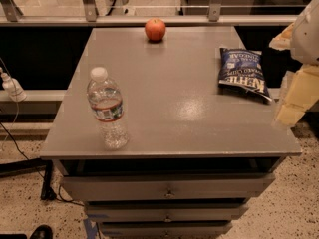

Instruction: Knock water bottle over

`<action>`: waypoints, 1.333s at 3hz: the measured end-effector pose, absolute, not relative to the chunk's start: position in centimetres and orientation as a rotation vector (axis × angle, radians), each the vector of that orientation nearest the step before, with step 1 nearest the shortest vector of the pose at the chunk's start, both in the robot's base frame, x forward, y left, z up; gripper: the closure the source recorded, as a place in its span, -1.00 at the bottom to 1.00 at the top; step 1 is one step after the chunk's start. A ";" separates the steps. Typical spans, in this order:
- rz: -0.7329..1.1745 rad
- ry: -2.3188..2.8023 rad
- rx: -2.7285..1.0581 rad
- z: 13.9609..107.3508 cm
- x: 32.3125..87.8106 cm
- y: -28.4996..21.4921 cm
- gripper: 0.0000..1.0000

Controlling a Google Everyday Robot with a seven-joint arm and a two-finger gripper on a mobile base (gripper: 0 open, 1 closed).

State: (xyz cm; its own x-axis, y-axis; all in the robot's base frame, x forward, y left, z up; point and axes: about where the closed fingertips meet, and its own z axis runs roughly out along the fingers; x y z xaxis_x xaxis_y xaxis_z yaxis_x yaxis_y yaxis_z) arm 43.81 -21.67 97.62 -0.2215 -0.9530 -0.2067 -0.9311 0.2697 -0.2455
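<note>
The water bottle (106, 108) is a small clear ribbed plastic bottle with a white cap and a narrow red, white and dark label. It stands upright near the front left corner of the grey table (169, 108). My gripper (291, 106), pale yellow under a white arm, hangs at the right edge of the view, past the table's right side and far to the right of the bottle. It touches nothing.
A red apple (155, 29) sits at the back middle of the table. A dark blue chip bag (240, 72) lies at the back right, close to my gripper. Drawers (167, 188) sit under the tabletop. A small white bottle and cables (11, 86) are at the left.
</note>
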 end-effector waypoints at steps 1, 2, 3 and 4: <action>-0.098 2.232 -1.725 97.6 43.8 -21.7 -1.00; -0.034 2.207 -1.685 97.4 44.0 -20.5 -1.00; 0.086 2.144 -1.644 96.5 43.8 -17.0 -1.00; 0.254 2.030 -1.585 95.1 43.9 -11.1 -1.00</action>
